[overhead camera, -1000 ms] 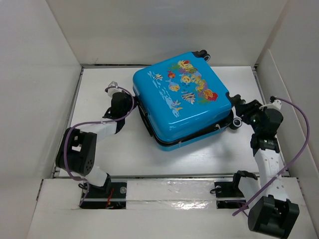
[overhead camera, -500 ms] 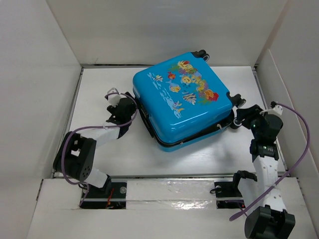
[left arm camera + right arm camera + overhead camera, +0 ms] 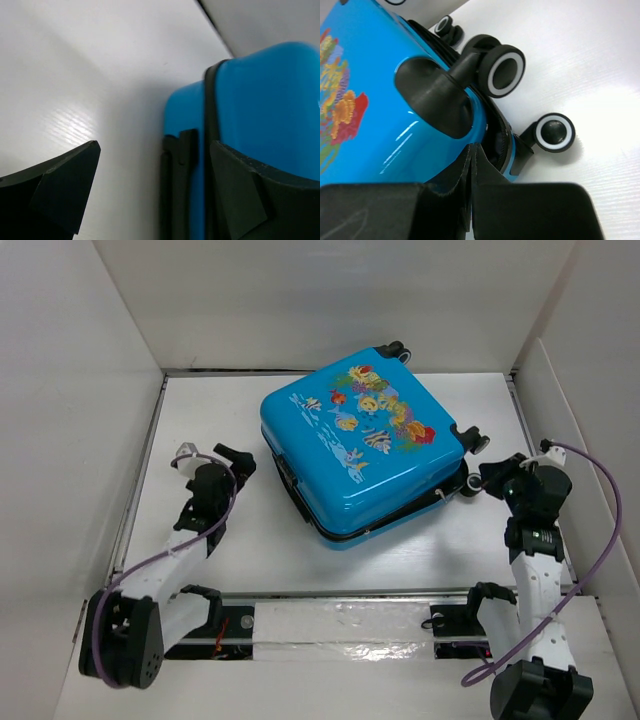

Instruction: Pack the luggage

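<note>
The left tool (image 3: 240, 458) has just backed away from the suitcase's left side toward the desk's left edge. Its fingers are spread wide with nothing between them. The luggage (image 3: 360, 455) has slid slightly to the left as that arm let go. The right tool (image 3: 471, 152) has stayed at the case's near-right corner, by the black wheels (image 3: 506, 70). Its fingers are pressed together just off the case, and I cannot tell whether a zip pull sits between them. To my eye the packing is nearly over, and only closing the zipper remains.

The suitcase lies flat and askew around the middle of the desk (image 3: 250, 540), wheels toward the right edge. It is a small bright-blue hard shell, glossy, lid down, with a fish and coral print (image 3: 380, 420) on top. A dark seam runs around its side.
</note>
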Available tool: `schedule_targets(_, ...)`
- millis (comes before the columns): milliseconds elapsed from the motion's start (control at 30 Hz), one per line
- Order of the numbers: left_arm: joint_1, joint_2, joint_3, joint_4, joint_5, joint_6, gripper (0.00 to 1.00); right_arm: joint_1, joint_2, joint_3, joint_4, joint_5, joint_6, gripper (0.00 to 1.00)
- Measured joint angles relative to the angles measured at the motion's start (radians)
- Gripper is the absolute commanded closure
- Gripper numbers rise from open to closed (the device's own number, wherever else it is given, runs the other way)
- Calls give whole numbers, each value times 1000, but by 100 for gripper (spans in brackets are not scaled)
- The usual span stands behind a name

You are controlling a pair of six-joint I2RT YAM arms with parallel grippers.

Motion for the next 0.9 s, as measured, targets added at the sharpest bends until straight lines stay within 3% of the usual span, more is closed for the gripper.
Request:
schedule_targets(33,-2,-41,-3,-9,-3,-13,11,0,0,7,-1,-8,-1,95)
schedule_targets(67,-4,-85,-11,-10,-10,-26,28,0,0,14,-2,-16,-4,90)
schedule_targets(133,-4,-166,-45,10,-12,-44,46,0,-2,25,0,-27,-8,79)
schedule_targets(167,-4,-196,-68,19,-6,-52,62,0,-2,25,1,-31,-6,73)
schedule_targets(233,-3,-199,-98,44,23,-62,71,0,4,24,2,-34,-7,65)
schedule_targets(333,-21,-113,-112,97,101,-64,74,-6,30,8,25,-49,9,60)
schedule_targets(467,-50,22,-135,150,236,-63,66,-35,59,-45,61,-90,46,59)
schedule_targets(900,-50,112,-154,317,436,-17,62,-43,56,-88,102,-132,83,59)
